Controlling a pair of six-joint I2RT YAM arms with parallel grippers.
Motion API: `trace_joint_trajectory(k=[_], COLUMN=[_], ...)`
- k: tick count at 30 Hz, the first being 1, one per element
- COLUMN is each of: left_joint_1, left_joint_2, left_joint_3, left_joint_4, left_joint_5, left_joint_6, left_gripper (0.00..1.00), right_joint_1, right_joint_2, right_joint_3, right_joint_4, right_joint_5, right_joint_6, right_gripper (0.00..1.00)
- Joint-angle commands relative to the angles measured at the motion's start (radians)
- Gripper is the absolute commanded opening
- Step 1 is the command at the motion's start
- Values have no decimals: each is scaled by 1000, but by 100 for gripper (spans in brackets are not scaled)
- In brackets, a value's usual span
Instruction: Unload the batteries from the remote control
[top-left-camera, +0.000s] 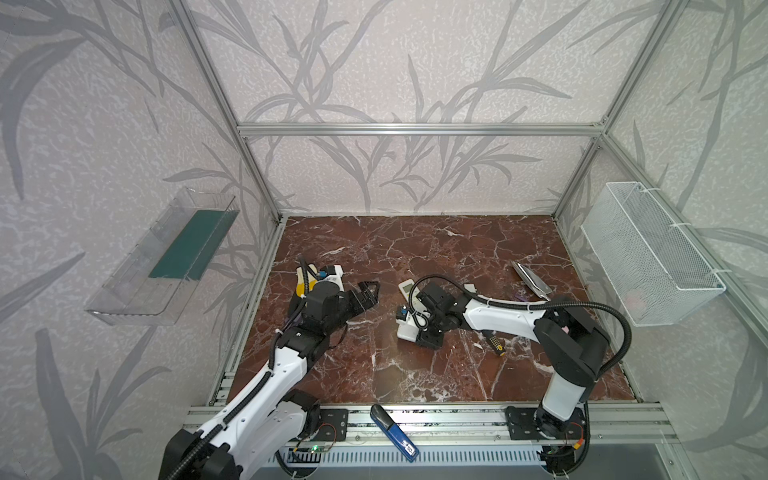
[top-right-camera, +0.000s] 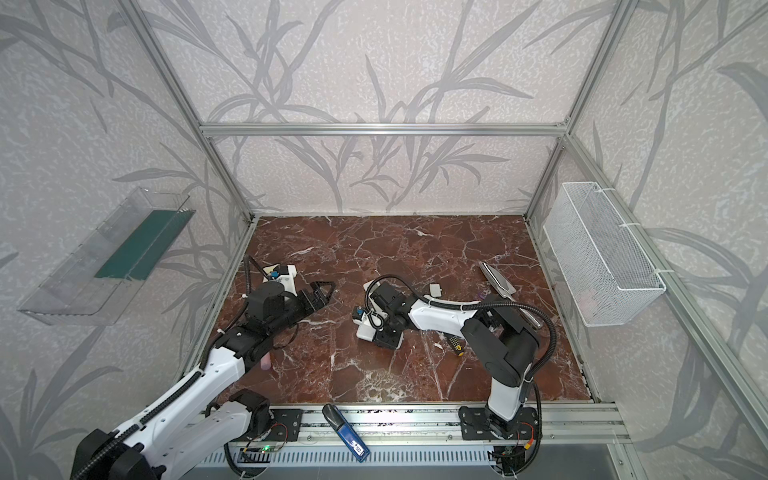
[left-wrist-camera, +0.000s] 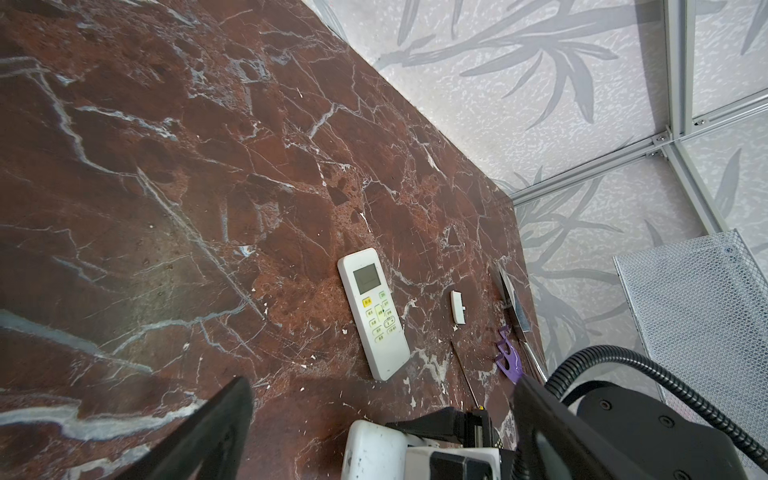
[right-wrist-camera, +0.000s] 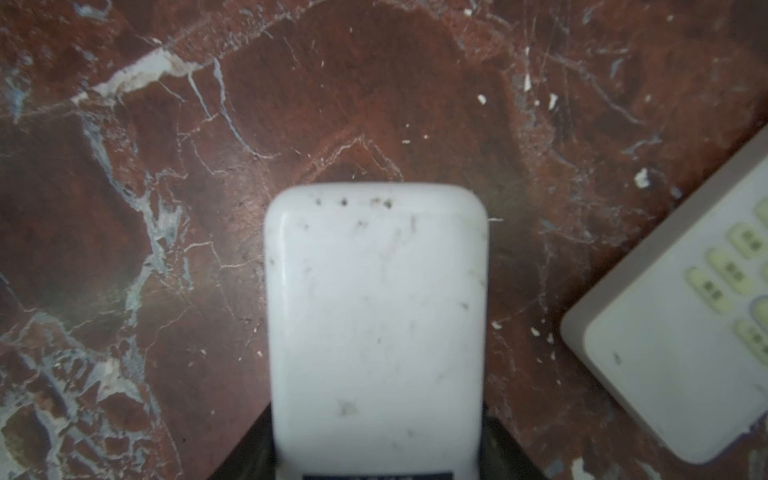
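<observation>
The remote (right-wrist-camera: 376, 324), clamped in the right gripper (top-left-camera: 419, 331) near the middle of the worktop (top-left-camera: 415, 253), should be held steady while the left gripper (top-left-camera: 368, 296), its jaws spread wide, is brought in.

Two remotes (right-wrist-camera: 376, 332) (right-wrist-camera: 665, 374), seemingly one screwdriver (top-left-camera: 496, 345)

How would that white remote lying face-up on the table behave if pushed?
The remote lies flat, a rigid-looking slab, so it would probably slide, not roll or tip. The marble tabletop looks polished, so it might skid or spin easily.

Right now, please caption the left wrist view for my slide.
White remote control lies face up on red marble table, white battery cover beside it; right gripper holds a second remote.
</observation>
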Motion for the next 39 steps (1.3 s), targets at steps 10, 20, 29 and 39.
trace_joint_trajectory(k=[10, 20, 29, 39], left_joint_1=[20, 34, 46, 54], left_joint_2=[-4, 10, 6, 1], left_joint_3=[-14, -6, -12, -18], left_joint_4=[-14, -7, -4, -10], left_joint_5=[-12, 15, 13, 16], left_joint_6=[28, 39, 39, 33], left_gripper=[98, 98, 98, 98], right_joint_1=[18, 28, 44, 46], right_joint_2=[94, 151, 195, 214], right_joint_3=[136, 187, 204, 232], right_joint_4=[-194, -263, -320, -351], right_joint_5=[-8, 38, 100, 58], right_joint_6=[-106, -148, -224, -221], right_gripper=[52, 58, 62, 64])
